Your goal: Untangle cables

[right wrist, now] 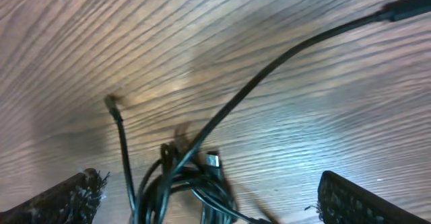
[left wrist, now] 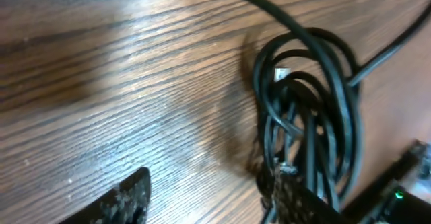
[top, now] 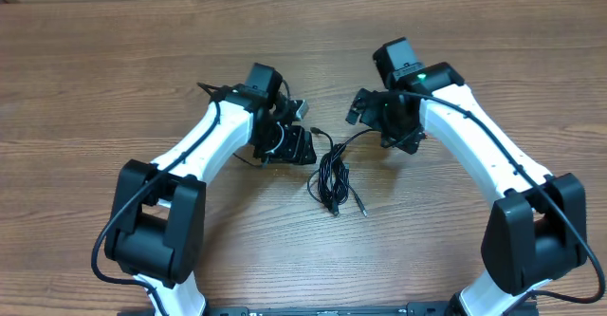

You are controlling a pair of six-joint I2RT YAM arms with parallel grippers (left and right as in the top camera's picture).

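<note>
Table (top: 95, 69): wood-grain top, smooth, faint sheen under the light; real wood vs laminate, can't tell. Cables (top: 332, 174): black plastic/rubber sheath, smooth, semi-gloss w/ soft highlights; one plug tip (right wrist: 213, 160) silver metal. Left gripper (left wrist: 209, 207) pads (left wrist: 124, 197): dark, speckled, rough-looking, matt. Right gripper (right wrist: 212, 207) pads (right wrist: 64, 198): same, w/ frayed fuzzy edges. Arm shells (top: 204, 145): white glossy plastic; joints (top: 156, 221) black, matt.

overhead: bright, even, sharp; faint soft shadows on tabletop (top: 85, 79).
left wrist: pale glare band upper left, dim patch at left edge; cables (left wrist: 310, 126) close, slightly soft.
right wrist: whitish sheen centre-right, wood grain clear, cables fairly sharp.
</note>
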